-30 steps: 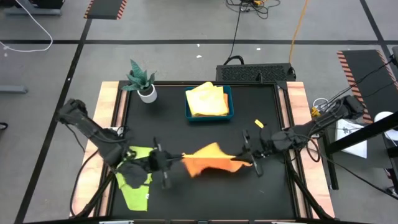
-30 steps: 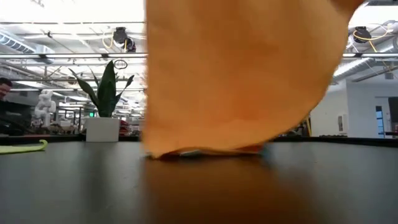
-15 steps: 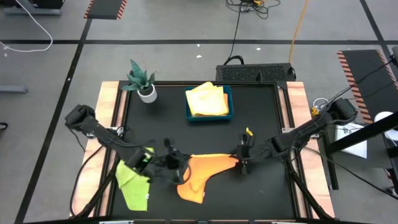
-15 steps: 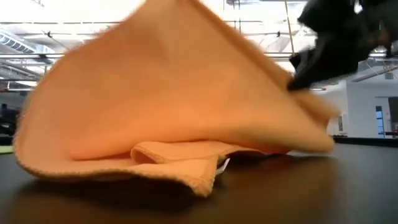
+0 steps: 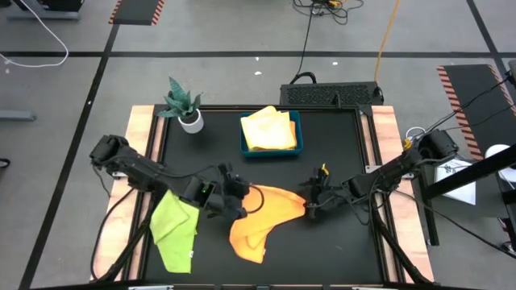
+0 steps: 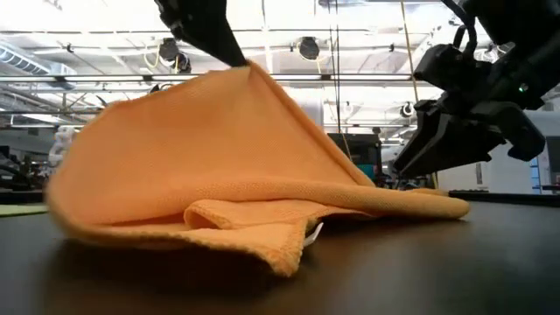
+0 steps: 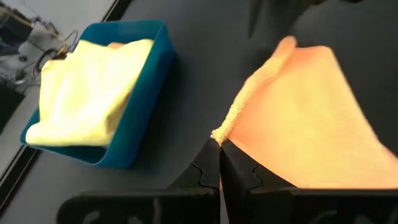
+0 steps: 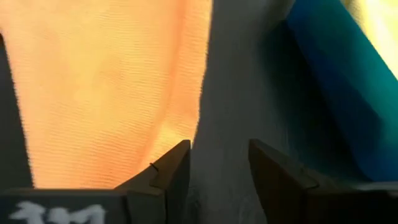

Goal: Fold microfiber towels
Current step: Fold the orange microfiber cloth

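An orange microfiber towel (image 5: 262, 221) lies crumpled on the black table near its front middle, one corner raised into a peak (image 6: 249, 68). My left gripper (image 5: 240, 197) is shut on that peak. My right gripper (image 5: 310, 203) stands open just off the towel's right end (image 6: 437, 206), which rests flat on the table; nothing is between its fingers (image 8: 177, 165). A lime green towel (image 5: 173, 229) lies spread at the front left, under my left arm. A yellow towel (image 5: 268, 129) lies in the blue tray (image 5: 297, 141). My left gripper pinches a hemmed corner of the orange towel (image 7: 219, 134) between its two shut fingers. The fingers slant down from the table's left side. The corner is held up off the table like a tent peak, and the cloth slopes down slack from it to the part lying on the table (image 6: 262, 236).
A potted plant (image 5: 184, 105) stands at the far left of the table. The blue tray sits at the far middle. A small yellow scrap (image 5: 323, 170) lies behind my right gripper. Wooden strips (image 5: 385, 137) border the black surface left and right.
The orange towel, held up between both grippers a second ago, has come down onto the table. My right gripper has sunk and let go of its corner, which now lies flat. My left gripper has gone down and toward the table's right, still holding its corner.
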